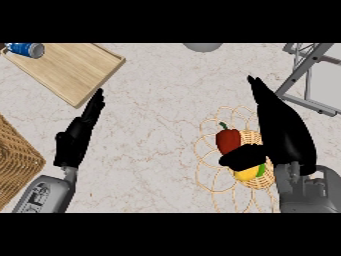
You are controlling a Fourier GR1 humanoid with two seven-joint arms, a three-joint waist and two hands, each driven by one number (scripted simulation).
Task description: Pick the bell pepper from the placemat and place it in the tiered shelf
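A bell pepper (228, 140), red with a green stem, lies on a woven wire placemat (210, 170) at the lower right of the counter. My right hand (284, 130) stands just right of it, fingers straight and pointing up, the thumb (241, 158) reaching across the pepper's lower half. The fingers are not curled round it. The tiered shelf (313, 80), a grey metal frame, stands at the upper right. My left hand (81, 132) rests open at the left, fingers up.
A wooden cutting board (69, 70) lies at the upper left with a blue can (25, 49) at its far corner. A wicker basket (3, 160) fills the left edge. A grey round object (202, 46) shows at the top edge.
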